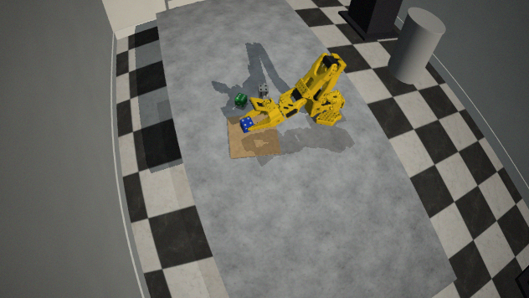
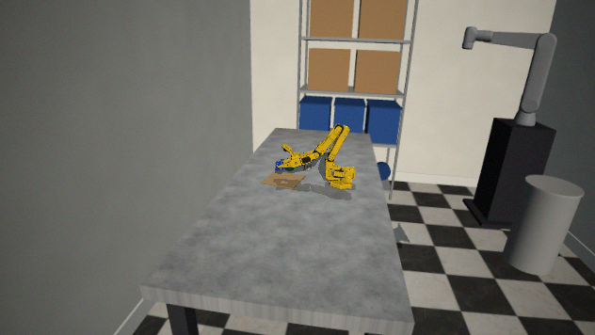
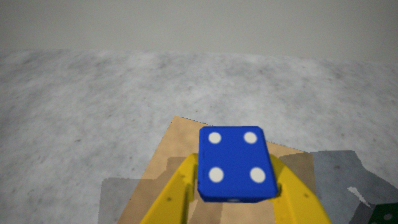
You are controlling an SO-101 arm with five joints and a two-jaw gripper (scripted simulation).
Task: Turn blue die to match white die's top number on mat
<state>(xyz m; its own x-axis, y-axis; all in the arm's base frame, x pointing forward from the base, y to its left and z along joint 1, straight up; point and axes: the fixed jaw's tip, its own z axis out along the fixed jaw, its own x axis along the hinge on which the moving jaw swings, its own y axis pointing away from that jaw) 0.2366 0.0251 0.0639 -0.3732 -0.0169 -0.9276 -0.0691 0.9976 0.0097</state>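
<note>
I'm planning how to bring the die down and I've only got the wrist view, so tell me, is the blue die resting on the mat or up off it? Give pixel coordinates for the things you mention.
Observer: Up off it. The exterior view shows the blue die (image 1: 247, 124) (image 2: 278, 166) (image 3: 235, 160) in the jaws, raised above the mat (image 1: 238, 146) (image 2: 270, 181) (image 3: 175, 140).
Operator: Where's the white die? I can't see it.
Observer: On the table, off the mat, the white die (image 1: 263, 89) (image 2: 308, 167) shows in the top view.
Operator: Is it touching the green one?
Observer: No, the top view shows a gap between it and the green die (image 1: 240, 100) (image 2: 290, 168) (image 3: 385, 214).
</note>
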